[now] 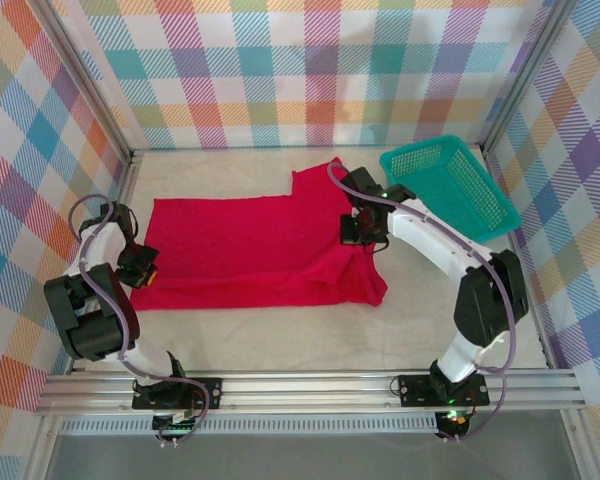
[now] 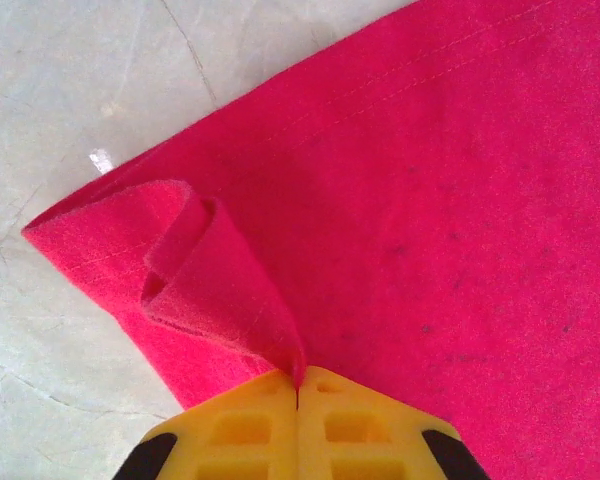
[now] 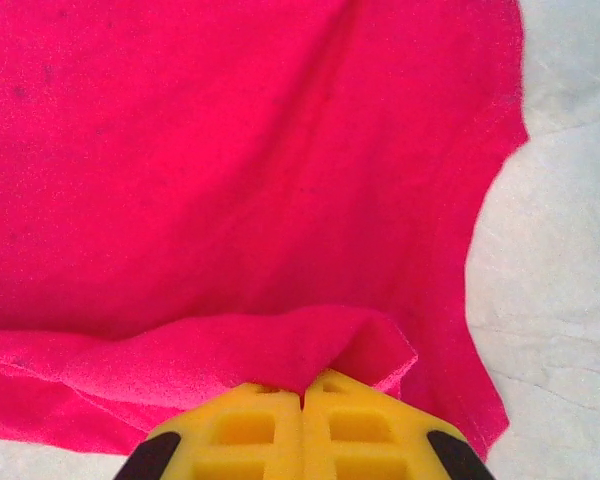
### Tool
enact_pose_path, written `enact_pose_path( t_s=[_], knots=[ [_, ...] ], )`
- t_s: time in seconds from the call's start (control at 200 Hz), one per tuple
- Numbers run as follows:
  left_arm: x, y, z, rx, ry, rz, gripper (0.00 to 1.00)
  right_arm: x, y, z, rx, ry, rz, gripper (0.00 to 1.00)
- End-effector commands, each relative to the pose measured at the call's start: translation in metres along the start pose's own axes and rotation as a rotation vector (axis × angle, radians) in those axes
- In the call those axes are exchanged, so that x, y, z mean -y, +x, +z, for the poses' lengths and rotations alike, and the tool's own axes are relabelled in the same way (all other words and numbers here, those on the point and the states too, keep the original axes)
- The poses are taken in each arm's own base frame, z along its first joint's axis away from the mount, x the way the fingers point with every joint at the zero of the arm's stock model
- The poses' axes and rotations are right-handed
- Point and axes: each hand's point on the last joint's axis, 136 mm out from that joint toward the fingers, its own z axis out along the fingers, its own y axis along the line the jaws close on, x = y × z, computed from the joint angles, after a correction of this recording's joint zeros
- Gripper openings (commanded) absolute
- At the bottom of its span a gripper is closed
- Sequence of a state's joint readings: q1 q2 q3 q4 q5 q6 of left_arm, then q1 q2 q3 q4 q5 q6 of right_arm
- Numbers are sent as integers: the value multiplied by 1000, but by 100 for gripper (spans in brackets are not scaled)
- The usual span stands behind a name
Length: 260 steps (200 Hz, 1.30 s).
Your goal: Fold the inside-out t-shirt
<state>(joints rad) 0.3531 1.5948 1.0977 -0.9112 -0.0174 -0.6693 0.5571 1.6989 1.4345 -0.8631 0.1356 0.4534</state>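
- The inside-out t-shirt [image 1: 260, 250] is bright red, matte, slightly fuzzy cloth; it lies spread mostly flat on the middle of the table [image 1: 280, 340], one corner reaching toward the far side, the near right corner rumpled
- Up close the weave looks soft and felt-like [image 2: 430, 250]; a stitched hem line runs along its edge, and a small white scrap [image 2: 100, 160] pokes out from under the corner
- The left gripper [image 1: 140, 270] sits at the shirt's left edge; its yellow moulded fingers [image 2: 250, 430] are pressed together [image 2: 298, 385], pinching a curled fold of the corner
- The right gripper [image 1: 363, 232] is on the shirt's right part; its jaws are likewise pressed together [image 3: 304, 390] on a raised ridge of red cloth [image 3: 230, 150]
- A teal mesh basket [image 1: 485, 195], rectangular and tilted, stands at the far right, just beside the right arm
- The table is pale, mottled and finely cracked; the walls [image 1: 280, 70] carry pastel plaid
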Motion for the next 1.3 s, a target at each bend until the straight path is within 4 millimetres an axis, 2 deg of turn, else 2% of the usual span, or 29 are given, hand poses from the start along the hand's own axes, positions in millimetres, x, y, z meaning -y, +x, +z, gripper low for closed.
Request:
enact_pose_path(
  t_s=[0.0, 0.26, 0.545, 0.59, 0.62, 0.67, 0.69, 0.735, 0.79, 0.855, 0.925, 0.99, 1.065, 1.12, 1.295],
  knots=[
    [8, -9, -3, 35, -29, 2, 0, -2, -13, 6, -8, -9, -33, 0],
    [16, -15, 4, 29, -58, 4, 0, 11, -33, 20, -21, -4, -8, 0],
    [27, -20, 23, 2, -89, -1, 0, 19, -45, 68, -104, -12, 12, 0],
    [30, -21, 28, -11, -95, 3, 0, 20, -49, 76, -122, -25, 21, 11],
    [33, -21, 32, -20, -97, 11, 7, 19, -51, 80, -132, -34, 22, 17],
    [38, -24, 35, -27, -90, 24, 22, 19, -56, 84, -149, -36, 27, 19],
    [40, -25, 36, -31, -89, 29, 31, 18, -57, 84, -152, -33, 26, 21],
    [40, -28, 33, -26, -101, 34, 59, 19, -59, 81, -163, -25, 30, 27],
    [39, -30, 22, -6, -106, 41, 76, 19, -60, 71, -154, -25, 39, 31],
    [35, -32, 2, 48, -89, 45, 84, 20, -52, 57, -146, -30, 54, 38],
    [42, -15, -21, 114, -51, 117, 85, 20, -35, 43, -142, -46, 69, 44],
    [49, 11, -32, 133, 19, 185, 85, 12, -13, 36, -141, -101, 82, 45],
    [58, 45, -30, 107, 116, 251, 86, -3, 18, 41, -168, -212, 116, 45],
    [61, 63, -21, 60, 173, 258, 86, -14, 32, 47, -184, -284, 148, 46],
    [64, 76, 4, -34, 160, 258, 85, -36, 43, 65, -198, -355, 211, 55]
  ],
)
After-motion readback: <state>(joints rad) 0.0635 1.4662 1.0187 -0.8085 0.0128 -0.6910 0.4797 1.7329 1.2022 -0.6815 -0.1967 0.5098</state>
